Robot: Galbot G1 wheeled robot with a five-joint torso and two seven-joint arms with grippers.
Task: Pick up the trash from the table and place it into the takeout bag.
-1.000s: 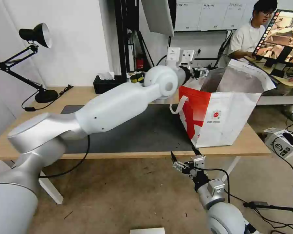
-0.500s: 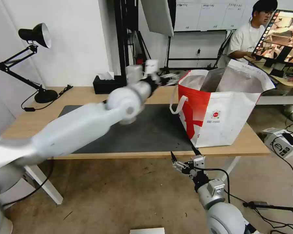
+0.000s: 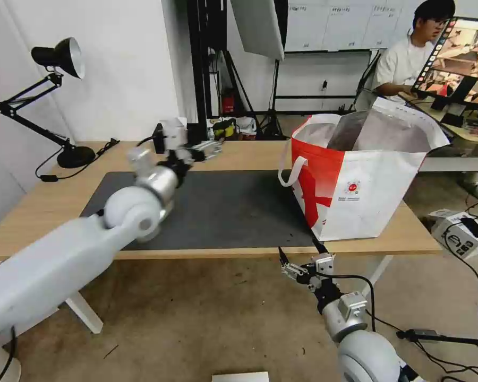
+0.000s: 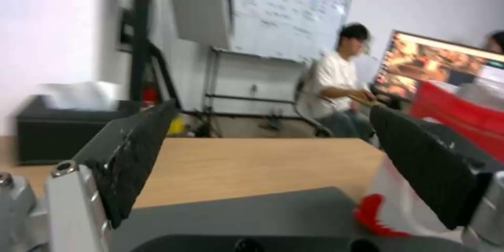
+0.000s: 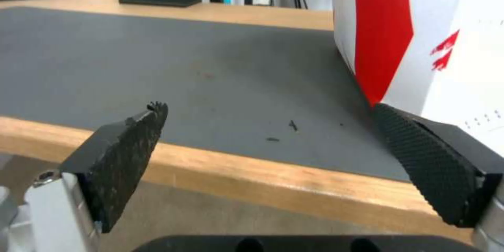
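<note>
Left gripper [image 3: 210, 150] hangs over the far left part of the tabletop [image 3: 249, 154], above the back edge of the dark grey mat [image 3: 223, 207]. Jaws spread wide, nothing between them. Between the two pads in my left wrist view I see bare wood, then the mat's far edge. Black tissue box [image 4: 58, 134] sits beyond my one pad, at the back of the tabletop; the red-and-white takeout bag [image 4: 462, 118] shows past the other pad.

Right gripper [image 3: 297, 265] hangs just in front of the front edge of the tabletop, slightly above its height, near the takeout bag's near corner. Jaws spread wide, empty. In my right wrist view the mat stretches ahead between the pads, with a few small dark crumbs [image 5: 291, 126] on it. The bag's side wall stands just past one pad, resting on the mat and the wood.

Takeout bag [image 3: 366, 180] stands upright on the right part of the tabletop, mouth open, silver lining showing, white strap handle [image 3: 289, 172] drooping on its left side. From the head view I cannot make out what lies inside it.

Black desk lamp [image 3: 58, 58] at far left corner.
</note>
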